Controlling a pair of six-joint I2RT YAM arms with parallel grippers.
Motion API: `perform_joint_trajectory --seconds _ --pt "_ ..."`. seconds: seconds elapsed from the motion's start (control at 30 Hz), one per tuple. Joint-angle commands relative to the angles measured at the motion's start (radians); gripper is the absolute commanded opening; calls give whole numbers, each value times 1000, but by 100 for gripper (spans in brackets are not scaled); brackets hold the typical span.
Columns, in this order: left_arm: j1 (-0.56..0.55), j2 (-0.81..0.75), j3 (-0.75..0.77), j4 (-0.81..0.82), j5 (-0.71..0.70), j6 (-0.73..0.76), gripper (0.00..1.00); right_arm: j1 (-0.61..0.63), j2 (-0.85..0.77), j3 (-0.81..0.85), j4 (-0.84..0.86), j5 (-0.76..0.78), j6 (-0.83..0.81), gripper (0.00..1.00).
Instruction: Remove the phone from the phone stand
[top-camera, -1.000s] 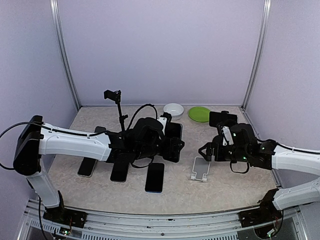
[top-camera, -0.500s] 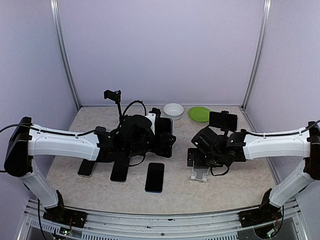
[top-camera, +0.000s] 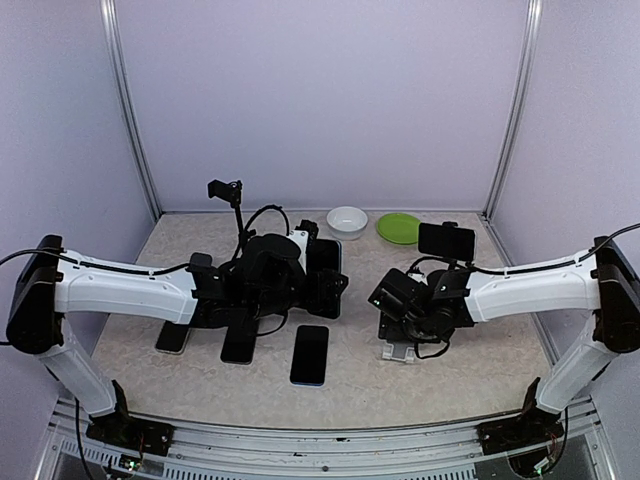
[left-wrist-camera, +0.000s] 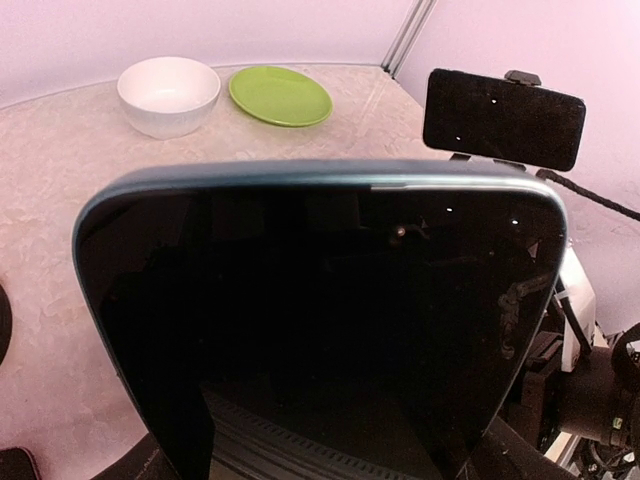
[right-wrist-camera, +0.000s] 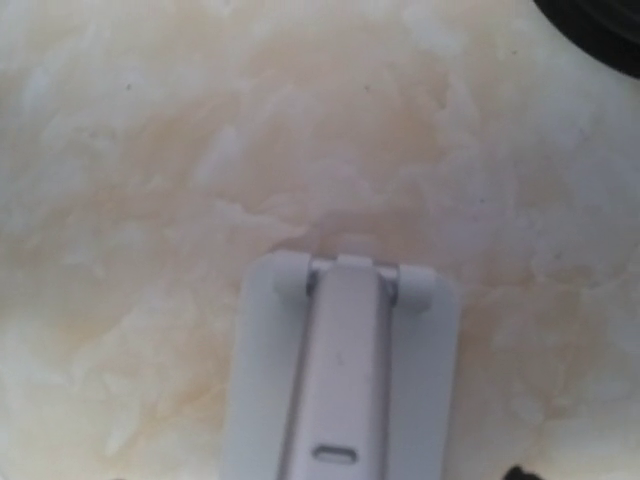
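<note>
1. The left gripper (top-camera: 322, 278) is clenched on the phone (left-wrist-camera: 320, 330). The phone's dark screen with a bluish rim fills the left wrist view, almost upright.
2. The phone stand (right-wrist-camera: 345, 370), pale silver, lies flat on the table (top-camera: 460, 370) directly under the right gripper (top-camera: 393, 318). The phone is well apart from it, on the left side.
3. The right jaws are mostly open. From above the wrist hides the fingers.
4. The table surface is beige with a marbled pattern.
5. Beyond the left jaws, a white bowl (left-wrist-camera: 168, 93) and a green plate (left-wrist-camera: 280, 95) stand side by side.
6. To the right of those jaws, a clamp mount holds a second phone (left-wrist-camera: 503, 118) sideways.
7. On the near side of the left jaws, flat phones (top-camera: 310, 354) lie on the table.
8. The walls (top-camera: 320, 100) are pale lilac, with metal posts (top-camera: 130, 110) in the back corners.
</note>
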Motion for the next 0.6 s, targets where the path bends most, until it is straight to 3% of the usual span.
perform_joint_trajectory --seconds 0.0,0.2,0.57 --pt "7 -36 10 60 -15 -5 58 -2 -6 -12 28 36 15 69" --pt "8 -38 12 49 -15 -5 58 -24 -36 -26 120 22 -68 53" --pt "13 -39 -10 48 -12 -23 57 -136 10 55 339 -45 -433 47"
